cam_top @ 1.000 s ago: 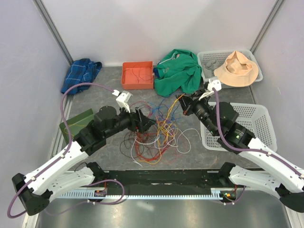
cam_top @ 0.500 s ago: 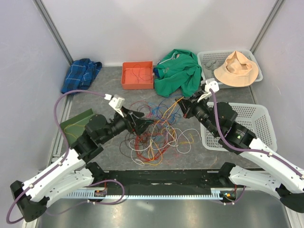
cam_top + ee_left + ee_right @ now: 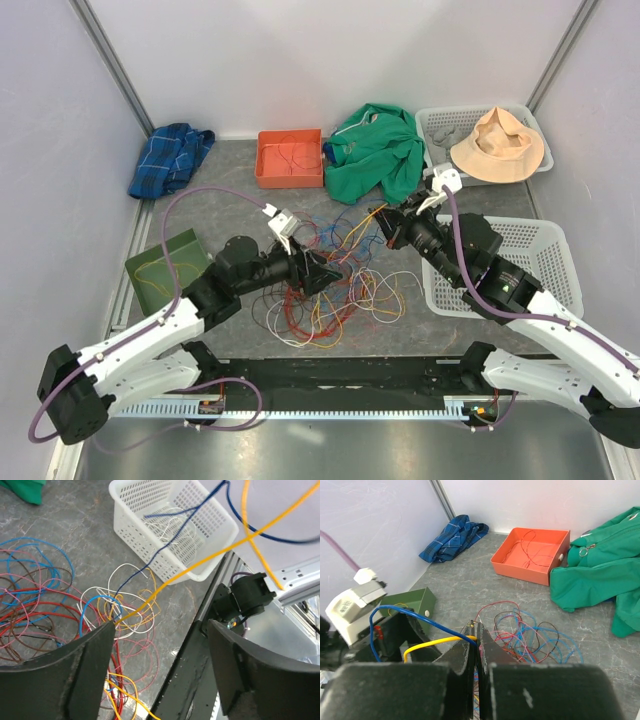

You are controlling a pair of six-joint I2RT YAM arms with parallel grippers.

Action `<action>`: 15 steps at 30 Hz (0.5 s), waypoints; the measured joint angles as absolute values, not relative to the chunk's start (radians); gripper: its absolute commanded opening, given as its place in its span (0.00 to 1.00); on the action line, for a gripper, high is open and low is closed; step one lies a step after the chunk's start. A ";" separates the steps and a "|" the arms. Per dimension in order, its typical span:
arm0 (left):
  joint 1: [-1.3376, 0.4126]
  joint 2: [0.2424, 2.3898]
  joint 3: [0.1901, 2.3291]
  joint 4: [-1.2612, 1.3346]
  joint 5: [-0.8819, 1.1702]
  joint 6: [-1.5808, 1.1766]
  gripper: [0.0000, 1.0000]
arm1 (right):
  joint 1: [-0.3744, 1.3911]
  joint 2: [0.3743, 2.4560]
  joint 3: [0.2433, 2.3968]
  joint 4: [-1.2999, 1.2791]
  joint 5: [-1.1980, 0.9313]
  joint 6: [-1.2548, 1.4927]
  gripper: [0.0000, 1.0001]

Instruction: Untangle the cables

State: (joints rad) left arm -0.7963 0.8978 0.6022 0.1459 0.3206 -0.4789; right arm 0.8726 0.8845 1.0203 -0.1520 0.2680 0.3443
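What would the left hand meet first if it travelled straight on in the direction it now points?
The left hand would most likely meet the taut yellow cable running in between its fingers, then the loose cables on the table; the white basket lies beyond. Depth is unclear.

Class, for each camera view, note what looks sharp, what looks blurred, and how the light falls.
Top external: even light, soft shadows, cables sharp. Left wrist: left fingers loom dark and blurred; white basket sharp. Right wrist: shut right fingers blurred up close; orange tray behind is sharp.
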 measured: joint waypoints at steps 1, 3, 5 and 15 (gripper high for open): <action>-0.796 0.914 0.602 0.157 0.314 -0.479 0.72 | 0.873 0.884 1.020 -0.152 0.265 0.344 0.00; -0.796 0.949 0.603 0.177 0.297 -0.483 0.68 | 0.873 0.884 1.020 -0.152 0.259 0.344 0.00; -0.796 0.989 0.603 0.187 0.274 -0.487 0.66 | 0.873 0.884 1.020 -0.152 0.257 0.345 0.00; -0.796 1.038 0.605 0.200 0.148 -0.498 0.38 | 0.873 0.874 1.020 -0.152 0.241 0.348 0.00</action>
State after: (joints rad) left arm -0.7963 1.0382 0.6048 0.2001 0.1478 -0.4980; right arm 0.8726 0.8738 1.0203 -0.1524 0.2405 0.3477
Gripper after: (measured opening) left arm 0.584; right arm 0.012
